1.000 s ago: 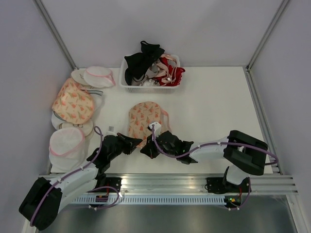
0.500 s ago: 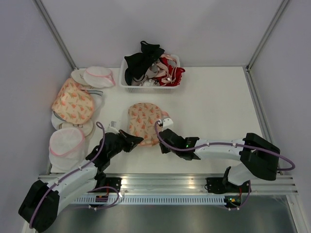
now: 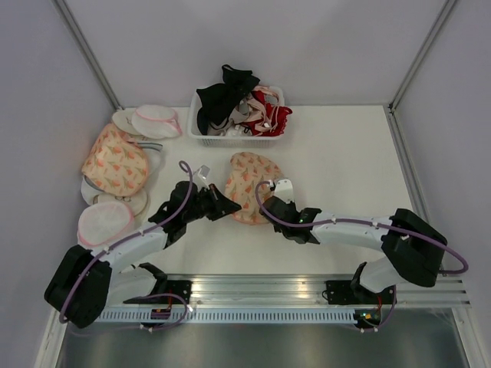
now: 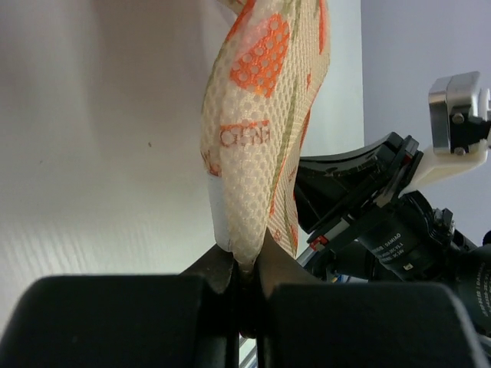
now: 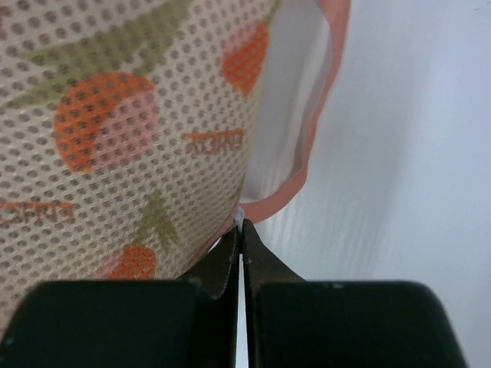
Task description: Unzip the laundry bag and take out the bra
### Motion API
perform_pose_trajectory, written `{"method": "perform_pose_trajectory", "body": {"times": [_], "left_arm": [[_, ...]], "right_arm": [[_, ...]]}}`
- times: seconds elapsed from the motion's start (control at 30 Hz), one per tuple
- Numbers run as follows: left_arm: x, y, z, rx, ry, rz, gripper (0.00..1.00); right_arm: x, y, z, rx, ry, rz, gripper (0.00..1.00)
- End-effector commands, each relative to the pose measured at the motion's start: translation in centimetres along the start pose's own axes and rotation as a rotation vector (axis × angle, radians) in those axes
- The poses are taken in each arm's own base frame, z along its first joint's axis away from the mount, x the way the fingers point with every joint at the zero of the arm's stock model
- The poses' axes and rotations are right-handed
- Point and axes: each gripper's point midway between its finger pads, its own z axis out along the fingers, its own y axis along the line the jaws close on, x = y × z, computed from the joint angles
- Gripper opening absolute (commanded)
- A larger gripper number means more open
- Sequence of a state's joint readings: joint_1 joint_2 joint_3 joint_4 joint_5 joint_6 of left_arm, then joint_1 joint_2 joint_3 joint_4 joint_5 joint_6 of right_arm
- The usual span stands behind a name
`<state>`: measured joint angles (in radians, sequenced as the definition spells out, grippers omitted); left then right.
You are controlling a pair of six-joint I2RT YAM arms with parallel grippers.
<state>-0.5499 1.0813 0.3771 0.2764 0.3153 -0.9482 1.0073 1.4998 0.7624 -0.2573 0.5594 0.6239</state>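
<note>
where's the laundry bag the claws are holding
Top view: the laundry bag is mid-table, below the basket, pinched between the left claw and right claw.

Bright, even light falls from above. Shadows beside the basket are faint. The laundry bag mesh looks sharp close up.

Laundry bag farther back and rightward now

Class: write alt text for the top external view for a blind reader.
A peach leaf-print laundry bag sits centre-frame, pinched by the left gripper at its left edge and the right gripper at its near rim. A basket of bras stands behind.
</note>
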Motion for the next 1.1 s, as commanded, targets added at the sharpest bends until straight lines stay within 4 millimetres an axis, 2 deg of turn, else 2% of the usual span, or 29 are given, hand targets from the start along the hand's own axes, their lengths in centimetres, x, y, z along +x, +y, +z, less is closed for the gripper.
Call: {"method": "perform_pose_trajectory", "body": {"times": [0.0,0.03,0.07,0.1,0.13,0.23,0.27,0.3,0.33,0.37,0.53,0.63,0.7,0.73,0.77,0.8,0.83,0.93,1.03,1.07], "left_arm": [[-3.8,-4.2,1.2,0.123,-0.04,0.154,0.02],[-4.1,-4.7,1.5,0.145,-0.034,0.158,0.02],[-4.2,-4.0,2.3,0.129,-0.016,0.146,0.02],[-5.2,-4.8,2.5,0.146,-0.029,0.151,0.02],[-5.1,-4.5,3.2,0.143,-0.009,0.146,0.02],[-6.1,-5.2,3.9,0.175,-0.013,0.154,0.02],[-6.0,-4.8,4.4,0.171,-0.001,0.144,0.12],[-6.2,-4.8,4.6,0.175,0.002,0.128,0.65],[-6.2,-4.7,4.8,0.172,0.015,0.111,0.89],[-6.0,-4.3,5.1,0.16,0.025,0.09,0.99],[-5.6,-2.2,4.6,0.066,-0.01,0.015,1.0],[-4.9,0.0,3.2,-0.033,-0.045,-0.057,1.0],[-3.5,3.0,1.9,-0.155,-0.063,-0.125,1.0],[-3.7,2.6,0.8,-0.147,-0.098,-0.127,1.0],[-2.6,3.8,-0.1,-0.169,-0.108,-0.152,1.0],[-2.4,4.6,-0.9,-0.199,-0.135,-0.164,1.0],[-3.0,3.3,-2.1,-0.153,-0.184,-0.158,1.0],[-1.6,4.0,-4.0,-0.172,-0.183,-0.174,1.0],[-0.2,5.4,-5.5,-0.248,-0.151,-0.181,1.0],[-0.1,4.9,-6.0,-0.221,-0.16,-0.176,1.0]], "right_arm": [[0.0,-2.8,-1.0,0.051,-0.014,-0.027,0.0],[-0.1,-2.4,-1.2,0.019,-0.02,-0.017,0.0],[-0.6,-2.1,-1.9,-0.017,-0.04,0.001,0.0],[0.0,-2.0,-2.1,-0.044,-0.029,0.002,0.01],[-0.6,-1.7,-2.7,-0.076,-0.056,0.024,0.01],[-0.6,-1.9,-3.7,-0.104,-0.063,0.039,0.0],[-0.7,-1.9,-3.8,-0.108,-0.063,0.04,0.0],[-0.6,-2.0,-3.9,-0.109,-0.06,0.042,0.0],[-0.6,-2.0,-4.2,-0.116,-0.062,0.042,0.0],[-0.5,-2.1,-4.2,-0.115,-0.06,0.042,0.0],[0.1,-0.8,-4.3,-0.173,-0.041,0.052,0.0],[0.7,1.6,-4.4,-0.252,-0.017,0.038,0.01],[0.8,4.2,-4.9,-0.348,-0.011,0.033,0.0],[1.3,5.3,-5.0,-0.388,0.004,0.02,0.0],[1.5,6.6,-5.3,-0.449,0.021,0.015,0.01],[1.6,7.4,-5.4,-0.476,0.024,0.015,0.0],[1.6,8.5,-5.3,-0.51,0.02,0.016,0.0],[1.4,11.1,-5.5,-0.613,0.025,0.034,0.0],[0.8,12.7,-5.2,-0.65,0.017,0.047,0.0],[0.6,13.0,-5.1,-0.663,0.011,0.06,0.0]]}}
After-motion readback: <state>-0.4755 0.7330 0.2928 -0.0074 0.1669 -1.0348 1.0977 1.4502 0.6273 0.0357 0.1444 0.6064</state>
